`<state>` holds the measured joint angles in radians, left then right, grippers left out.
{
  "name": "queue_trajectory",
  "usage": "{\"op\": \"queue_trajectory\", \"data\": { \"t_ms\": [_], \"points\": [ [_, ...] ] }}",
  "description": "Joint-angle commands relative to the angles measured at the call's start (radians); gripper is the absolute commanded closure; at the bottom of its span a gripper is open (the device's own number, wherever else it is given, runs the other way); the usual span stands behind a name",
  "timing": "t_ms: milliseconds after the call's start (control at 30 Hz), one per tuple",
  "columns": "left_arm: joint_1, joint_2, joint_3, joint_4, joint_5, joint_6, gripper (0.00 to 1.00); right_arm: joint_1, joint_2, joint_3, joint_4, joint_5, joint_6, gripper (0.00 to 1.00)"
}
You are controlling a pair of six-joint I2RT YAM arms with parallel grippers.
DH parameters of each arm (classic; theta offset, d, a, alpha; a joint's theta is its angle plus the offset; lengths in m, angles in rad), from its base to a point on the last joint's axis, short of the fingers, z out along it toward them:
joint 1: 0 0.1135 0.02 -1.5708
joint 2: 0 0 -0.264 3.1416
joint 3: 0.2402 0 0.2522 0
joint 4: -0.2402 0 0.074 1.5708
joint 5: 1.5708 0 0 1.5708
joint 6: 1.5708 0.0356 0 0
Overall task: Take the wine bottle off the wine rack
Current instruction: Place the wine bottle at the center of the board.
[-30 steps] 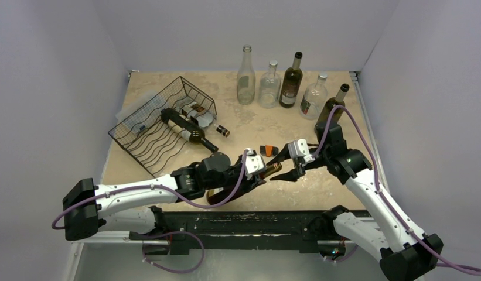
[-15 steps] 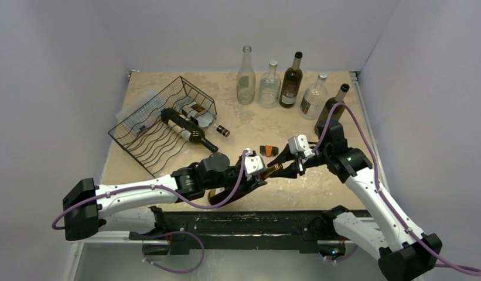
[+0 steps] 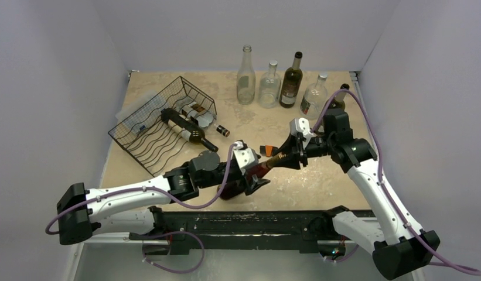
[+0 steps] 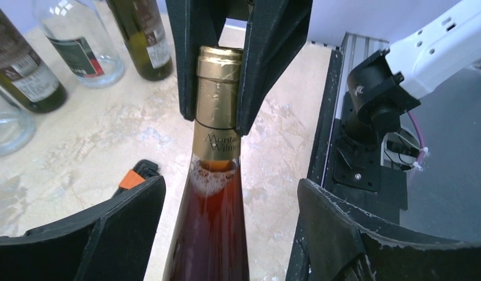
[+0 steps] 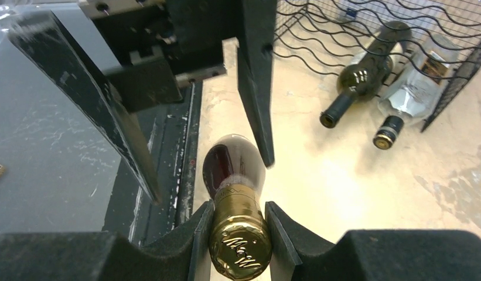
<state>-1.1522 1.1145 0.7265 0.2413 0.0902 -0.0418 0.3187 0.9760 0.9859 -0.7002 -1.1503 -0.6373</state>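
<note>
The wine bottle (image 3: 262,168), with a gold foil cap and red-amber wine, is tilted above the table near the front middle. My right gripper (image 3: 283,158) is shut on its foil neck (image 5: 238,234), with a pad pressed on each side. My left gripper (image 3: 249,174) stands open around the bottle's shoulder (image 4: 211,222); both fingers (image 4: 126,216) are apart from the glass. The black wire wine rack (image 3: 150,126) sits at the back left. In it lie a dark bottle (image 3: 188,132) and a clear bottle (image 3: 200,114), both also in the right wrist view (image 5: 367,70).
Several upright bottles (image 3: 246,76) stand along the back wall, one dark one (image 3: 337,102) just behind my right arm. A small black and orange object (image 3: 267,150) lies on the table under the held bottle's neck. A black rail (image 3: 249,222) runs along the near edge.
My right gripper shut on the bottle's neck and raised it toward the back right. My left gripper, shut on the bottle's body before, has opened and let go.
</note>
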Motion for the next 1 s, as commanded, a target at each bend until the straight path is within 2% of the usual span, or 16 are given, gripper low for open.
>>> {"op": "queue_trajectory", "data": {
  "t_ms": [0,133,400,600,733,967],
  "points": [
    [0.007,-0.111,-0.001,-0.009,-0.038,0.02,0.17,-0.04,-0.006,0.147,0.01,-0.018,0.009,1.0],
    [0.036,-0.195,0.004,-0.12,-0.068,0.03,0.16,-0.049,0.022,0.224,-0.062,0.038,-0.002,1.0],
    [0.173,-0.344,0.097,-0.474,-0.08,0.037,0.15,-0.05,0.054,0.315,-0.158,0.178,-0.012,1.0],
    [0.206,-0.369,0.161,-0.658,-0.161,0.161,0.12,-0.049,0.062,0.374,-0.175,0.266,0.016,1.0],
    [0.208,-0.375,0.146,-0.715,-0.215,0.222,0.13,-0.05,0.071,0.419,-0.189,0.32,0.031,1.0],
    [0.209,-0.431,0.042,-0.709,-0.263,0.293,0.13,-0.062,0.085,0.466,-0.206,0.388,0.04,1.0]
  ]
}}
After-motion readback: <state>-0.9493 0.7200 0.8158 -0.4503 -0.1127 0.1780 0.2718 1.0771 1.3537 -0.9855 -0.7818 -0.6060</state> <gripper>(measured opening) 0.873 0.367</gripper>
